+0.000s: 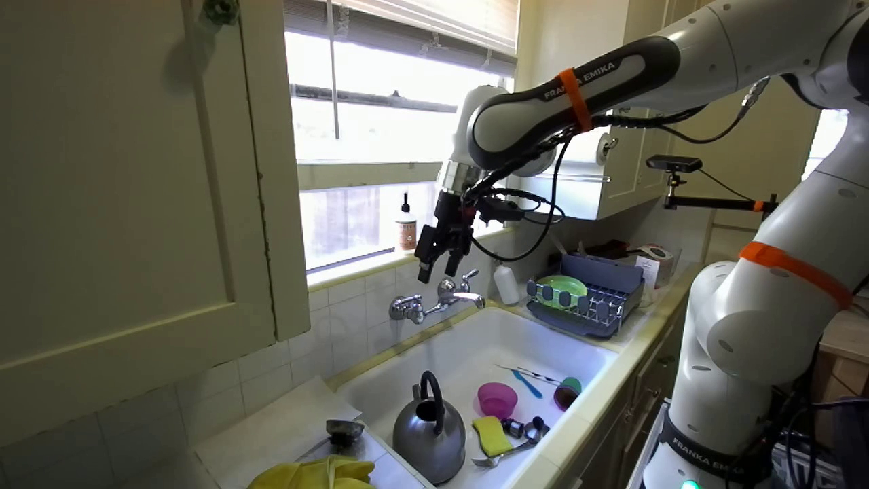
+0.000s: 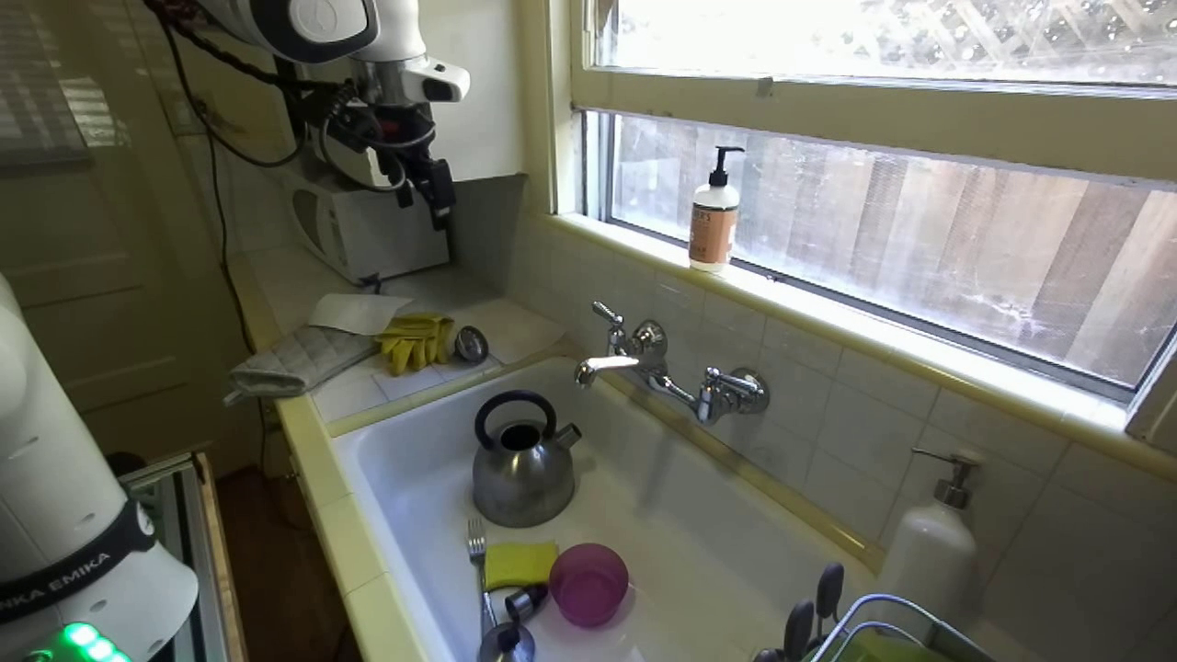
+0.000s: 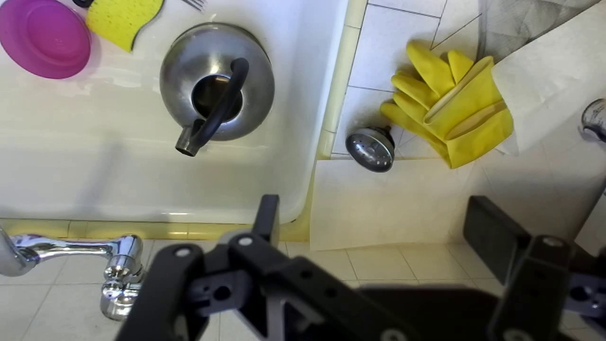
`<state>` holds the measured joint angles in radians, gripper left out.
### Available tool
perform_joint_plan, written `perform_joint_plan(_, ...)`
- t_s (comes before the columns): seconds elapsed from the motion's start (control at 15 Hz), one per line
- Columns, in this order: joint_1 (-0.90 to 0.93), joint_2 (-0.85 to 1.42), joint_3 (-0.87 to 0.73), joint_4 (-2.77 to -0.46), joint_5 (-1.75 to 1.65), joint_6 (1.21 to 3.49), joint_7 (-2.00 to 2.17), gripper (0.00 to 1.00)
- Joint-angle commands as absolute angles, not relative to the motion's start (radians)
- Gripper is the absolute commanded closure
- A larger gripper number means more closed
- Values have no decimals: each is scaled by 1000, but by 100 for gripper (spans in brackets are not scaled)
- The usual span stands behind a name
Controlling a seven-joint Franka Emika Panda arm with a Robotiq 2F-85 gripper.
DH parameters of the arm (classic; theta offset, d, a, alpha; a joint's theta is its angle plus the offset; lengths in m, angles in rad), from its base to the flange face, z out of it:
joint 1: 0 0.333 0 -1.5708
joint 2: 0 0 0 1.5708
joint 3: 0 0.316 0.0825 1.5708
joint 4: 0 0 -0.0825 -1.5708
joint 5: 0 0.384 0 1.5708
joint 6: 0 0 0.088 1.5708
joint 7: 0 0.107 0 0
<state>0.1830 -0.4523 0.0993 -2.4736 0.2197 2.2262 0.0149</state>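
Sink strainer, just one, is lying on the counter just beside the yellow rubber gloves, near the sink. Your gripper is hanging well above it, jaws standing wide apart, gripping and touching nothing. If you are descending here, you are probably doing best by lowering slowly and straight, leaving the jaws wide and staying clear of the chrome faucet; the rounded metal could be tipping under an off-centre squeeze. Working outward, you are counting apparently two overlapping gloves, one faucet, and one lidless steel kettle standing upright in the sink. Beyond it, one yellow sponge, one magenta bowl and one fork are resting there; nearby utensils are overlapping too much for a sure count. You are also seeing two pump bottles, one standing on the windowsill, one lower near the dish rack.
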Motion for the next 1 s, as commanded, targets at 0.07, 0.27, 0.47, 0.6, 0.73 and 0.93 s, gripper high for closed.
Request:
perform_joint_plan(0.07,179,-452,103,-2471,221,2223,14,0)
perform_joint_plan(0.27,180,-449,103,-2471,222,2224,14,0)
perform_joint_plan(0.47,181,-441,103,-2470,221,2228,10,0)
perform_joint_plan(0.6,177,-443,97,-2463,221,2224,-6,0)
perform_joint_plan(0.73,173,-444,92,-2461,221,2223,-7,0)
perform_joint_plan(0.93,163,-448,86,-2461,221,2223,-7,0)
